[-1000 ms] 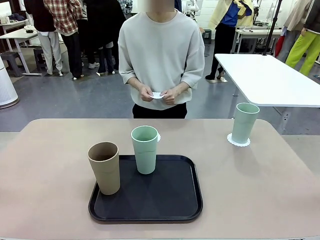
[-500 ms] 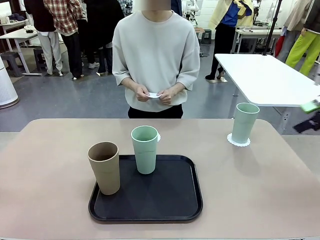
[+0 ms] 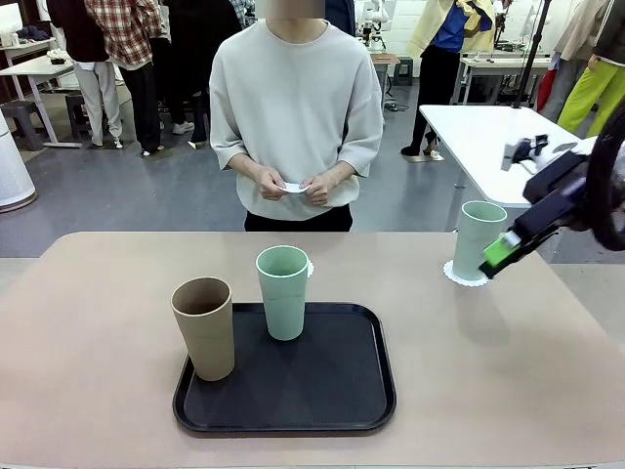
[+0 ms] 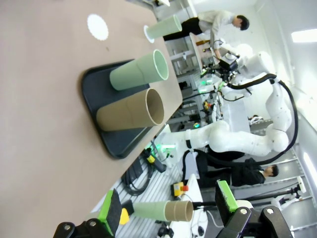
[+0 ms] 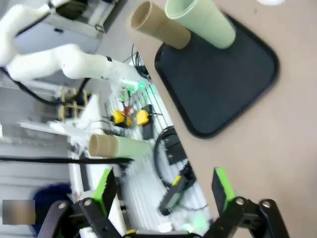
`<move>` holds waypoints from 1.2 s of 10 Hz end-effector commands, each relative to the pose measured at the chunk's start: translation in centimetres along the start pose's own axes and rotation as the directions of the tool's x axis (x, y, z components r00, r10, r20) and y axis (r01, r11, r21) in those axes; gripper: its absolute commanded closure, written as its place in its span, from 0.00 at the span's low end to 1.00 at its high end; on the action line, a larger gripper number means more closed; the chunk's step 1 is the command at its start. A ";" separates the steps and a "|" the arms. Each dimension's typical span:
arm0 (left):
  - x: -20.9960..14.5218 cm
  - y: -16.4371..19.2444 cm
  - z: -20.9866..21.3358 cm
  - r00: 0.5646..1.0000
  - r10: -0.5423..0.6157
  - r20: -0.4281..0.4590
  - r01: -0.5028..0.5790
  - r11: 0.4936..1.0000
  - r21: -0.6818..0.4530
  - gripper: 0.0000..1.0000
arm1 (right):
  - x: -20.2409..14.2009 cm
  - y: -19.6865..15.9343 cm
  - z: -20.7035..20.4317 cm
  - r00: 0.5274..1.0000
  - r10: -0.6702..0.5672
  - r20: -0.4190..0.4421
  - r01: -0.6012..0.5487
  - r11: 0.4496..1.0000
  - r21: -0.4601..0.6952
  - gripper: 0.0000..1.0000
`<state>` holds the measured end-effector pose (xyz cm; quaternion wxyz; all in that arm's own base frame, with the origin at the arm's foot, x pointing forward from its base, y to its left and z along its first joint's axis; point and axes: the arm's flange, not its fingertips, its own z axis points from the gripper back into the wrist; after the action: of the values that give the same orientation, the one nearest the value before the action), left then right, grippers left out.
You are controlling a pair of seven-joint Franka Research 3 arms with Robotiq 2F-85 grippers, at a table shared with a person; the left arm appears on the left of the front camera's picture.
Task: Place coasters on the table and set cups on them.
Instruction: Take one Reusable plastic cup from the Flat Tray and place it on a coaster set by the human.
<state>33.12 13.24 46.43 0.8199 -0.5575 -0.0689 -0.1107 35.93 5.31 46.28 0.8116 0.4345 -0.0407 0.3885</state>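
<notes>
A tan-brown cup [image 3: 204,327] and a mint cup [image 3: 283,291] stand upright on the black tray [image 3: 332,391] on the beige table [image 3: 88,332]. One coaster [image 3: 310,268] peeks out from behind that mint cup. At the right, another mint cup [image 3: 479,238] stands on a coaster [image 3: 465,275]. My right gripper [image 3: 499,254] hovers just right of it, open and empty [image 5: 163,191]. The person's hands hold a white coaster [image 3: 293,187]. My left gripper [image 4: 166,208] is open with nothing between its fingers, looking across the tray [image 4: 106,134] from off the table's edge.
The person stands at the far edge, in the middle. A white-topped table [image 3: 518,147] stands behind on the right. Bare table top lies left of the tray and in front of it. Stacked spare cups [image 4: 163,210] lie off the table, below its edge.
My right arm has come in from the right side and now hangs beside the right mint cup. The person has shifted slightly left, still holding the coaster.
</notes>
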 end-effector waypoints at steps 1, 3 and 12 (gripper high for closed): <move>-0.1 -0.1 0.2 1.000 -0.007 0.005 0.007 1.000 -0.012 0.00 | -0.5 -1.1 -3.1 0.975 0.218 0.042 -0.215 0.974 -0.074 0.00; -0.1 -0.1 0.2 1.000 -0.007 0.005 0.007 1.000 -0.012 0.00 | 0.1 -1.8 -5.3 0.966 0.239 0.097 -0.228 0.968 -0.106 0.00; -0.1 -0.1 0.2 1.000 -0.007 0.005 0.007 1.000 -0.012 0.00 | 3.8 -4.6 -11.4 0.801 0.559 0.212 -0.523 0.827 -0.205 0.00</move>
<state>33.12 13.25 46.44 0.8199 -0.5575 -0.0689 -0.1107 37.53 11.64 40.90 0.7310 0.3822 -0.2438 0.5100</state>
